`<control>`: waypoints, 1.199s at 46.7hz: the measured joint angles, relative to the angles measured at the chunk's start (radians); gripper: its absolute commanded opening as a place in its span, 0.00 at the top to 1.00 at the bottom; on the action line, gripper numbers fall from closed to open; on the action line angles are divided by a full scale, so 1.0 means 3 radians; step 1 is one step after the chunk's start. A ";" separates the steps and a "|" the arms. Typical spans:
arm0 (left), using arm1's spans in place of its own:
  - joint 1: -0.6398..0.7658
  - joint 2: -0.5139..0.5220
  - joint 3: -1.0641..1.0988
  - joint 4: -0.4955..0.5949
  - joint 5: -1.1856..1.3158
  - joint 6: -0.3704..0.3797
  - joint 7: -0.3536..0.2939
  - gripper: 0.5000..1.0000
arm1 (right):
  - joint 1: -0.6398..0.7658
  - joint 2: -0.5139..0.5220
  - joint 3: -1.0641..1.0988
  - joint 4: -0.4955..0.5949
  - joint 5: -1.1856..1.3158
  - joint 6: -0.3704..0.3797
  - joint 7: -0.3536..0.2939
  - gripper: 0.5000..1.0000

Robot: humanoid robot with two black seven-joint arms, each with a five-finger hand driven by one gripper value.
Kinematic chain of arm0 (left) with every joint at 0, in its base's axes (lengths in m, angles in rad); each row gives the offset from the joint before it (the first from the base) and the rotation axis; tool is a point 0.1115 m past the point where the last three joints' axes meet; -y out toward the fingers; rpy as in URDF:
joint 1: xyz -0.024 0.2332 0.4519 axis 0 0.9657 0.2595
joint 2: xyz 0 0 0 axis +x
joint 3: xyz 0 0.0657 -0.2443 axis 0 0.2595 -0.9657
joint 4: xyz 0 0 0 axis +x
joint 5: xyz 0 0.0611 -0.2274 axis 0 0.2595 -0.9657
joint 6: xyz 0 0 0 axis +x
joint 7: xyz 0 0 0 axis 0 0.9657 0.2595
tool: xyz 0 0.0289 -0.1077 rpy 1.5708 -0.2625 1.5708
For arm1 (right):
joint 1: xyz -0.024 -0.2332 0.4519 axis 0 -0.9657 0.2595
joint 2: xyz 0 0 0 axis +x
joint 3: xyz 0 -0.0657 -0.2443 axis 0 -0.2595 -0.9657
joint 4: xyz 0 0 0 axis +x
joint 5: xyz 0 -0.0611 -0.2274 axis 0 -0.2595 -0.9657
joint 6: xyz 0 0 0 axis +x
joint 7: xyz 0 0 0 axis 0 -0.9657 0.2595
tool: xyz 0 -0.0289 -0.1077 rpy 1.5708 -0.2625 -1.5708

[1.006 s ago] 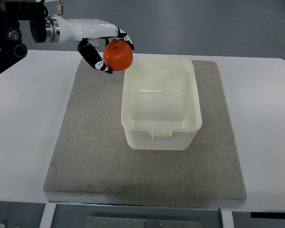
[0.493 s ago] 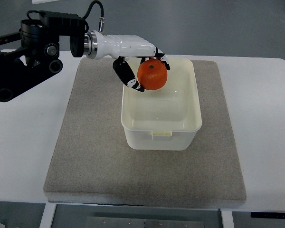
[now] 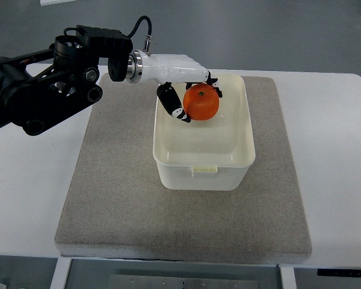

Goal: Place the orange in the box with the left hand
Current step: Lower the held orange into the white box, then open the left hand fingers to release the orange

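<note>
— What is the left hand (image 3: 189,96) doing?
— Its fingers curl tight around the orange (image 3: 201,102).
— Where is the orange?
— Held above the open white box (image 3: 203,162), over its far half; the box sits on the grey mat (image 3: 114,180).

– What is the box (image 3: 203,158) made of?
– Cream plastic by the look of it, smooth and slightly see-through, with a soft sheen.
– And the mat (image 3: 114,198) under it?
– Grey cloth like felt, matt and rough.
– The table (image 3: 30,198)?
– Smooth, white, matt.
– The left hand (image 3: 179,84)?
– Glossy white plastic shell, black fingertips, a shiny metal ring at the wrist; its arm (image 3: 48,90) looks matt black.
– The orange (image 3: 201,102)?
– Smooth, faintly shiny skin.
</note>
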 measured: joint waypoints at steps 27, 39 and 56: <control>0.0076 -0.0056 0.0019 0.0046 -0.0001 0.0060 0.0000 0.19 | 0.0000 0.0000 0.0000 0.0000 0.0000 0.0000 0.0000 0.14; 0.0077 -0.0024 -0.0030 0.0038 -0.0075 0.0122 -0.0001 0.02 | 0.0001 0.0000 0.0000 0.0000 0.0000 0.0000 0.0000 0.14; 0.0105 0.0134 -0.0390 0.0032 -0.0971 0.0259 -0.0001 0.02 | 0.0002 0.0000 0.0000 0.0000 0.0000 0.0000 0.0000 0.14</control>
